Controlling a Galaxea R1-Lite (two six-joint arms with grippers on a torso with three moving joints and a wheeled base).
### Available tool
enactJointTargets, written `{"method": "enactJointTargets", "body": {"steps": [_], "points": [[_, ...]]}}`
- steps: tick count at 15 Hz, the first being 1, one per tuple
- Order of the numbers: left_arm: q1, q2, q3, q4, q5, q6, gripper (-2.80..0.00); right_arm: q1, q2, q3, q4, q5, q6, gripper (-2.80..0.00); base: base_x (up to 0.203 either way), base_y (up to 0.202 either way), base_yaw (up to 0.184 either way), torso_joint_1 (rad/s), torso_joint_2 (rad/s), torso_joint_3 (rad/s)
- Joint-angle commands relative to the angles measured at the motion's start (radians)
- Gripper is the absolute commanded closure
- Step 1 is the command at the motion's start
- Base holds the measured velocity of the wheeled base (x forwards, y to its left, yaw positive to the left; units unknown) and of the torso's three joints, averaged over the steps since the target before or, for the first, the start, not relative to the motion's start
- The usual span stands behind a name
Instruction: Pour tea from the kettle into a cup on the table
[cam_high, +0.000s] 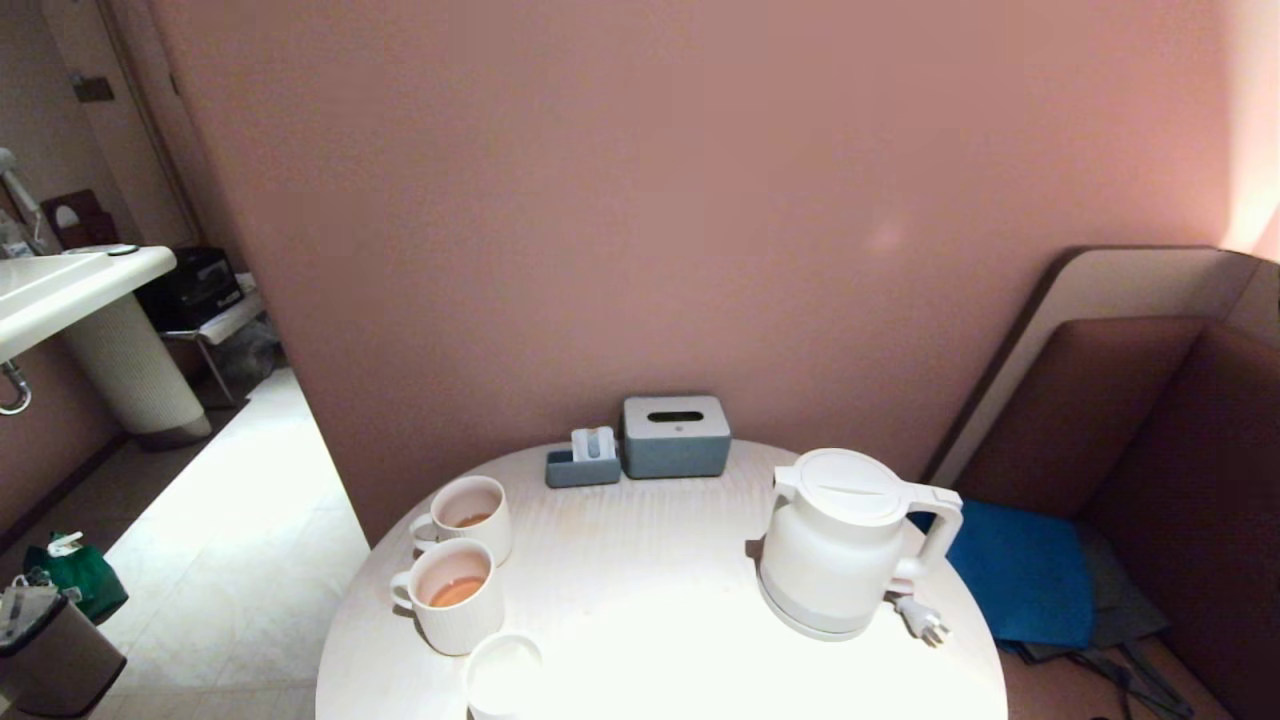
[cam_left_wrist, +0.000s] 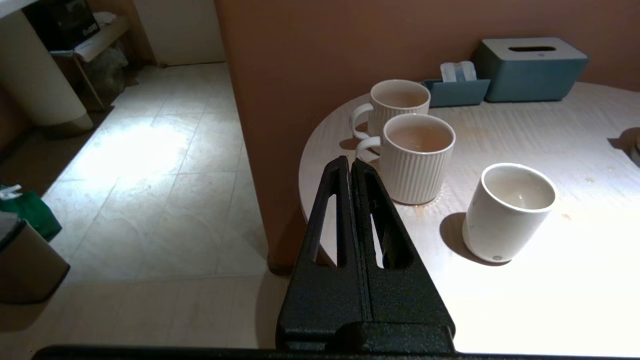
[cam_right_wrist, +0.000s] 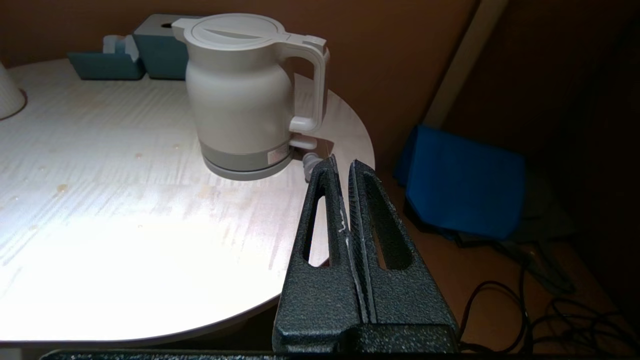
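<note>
White kettle (cam_high: 838, 545) and small white cup (cam_high: 503, 676) stand well apart on the round table (cam_high: 640, 560).
The kettle sits upright on its base at the right side, lid on. The cup is at the near left edge, just beside two ribbed mugs (cam_high: 452, 592) holding orange-brown tea (cam_high: 457, 591). The left gripper (cam_left_wrist: 352, 167) and right gripper (cam_right_wrist: 341, 167) are both pressed together, holding nothing, off the table's edge.

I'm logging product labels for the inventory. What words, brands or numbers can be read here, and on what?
No text can be read.
Kettle: a small label low on its body, too blurred to read.
Cup: a tiny round mark near its foot, too small to read.
Tissue box: no lettering visible.
</note>
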Motion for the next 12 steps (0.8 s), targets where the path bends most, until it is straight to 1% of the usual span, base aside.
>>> {"method": "enactJointTargets", "body": {"steps": [1, 12], "points": [[0.0, 0.002, 0.0, 0.0, 0.0, -0.002, 0.0, 0.0, 0.001, 0.0, 0.0, 0.0, -0.001, 0.0, 0.0, 0.0, 0.0, 0.0, 0.0, 0.0], [0.0, 0.002, 0.0, 0.0, 0.0, -0.001, 0.0, 0.0, 0.001, 0.0, 0.0, 0.0, -0.002, 0.0, 0.0, 0.0, 0.0, 0.0, 0.0, 0.0]]}}
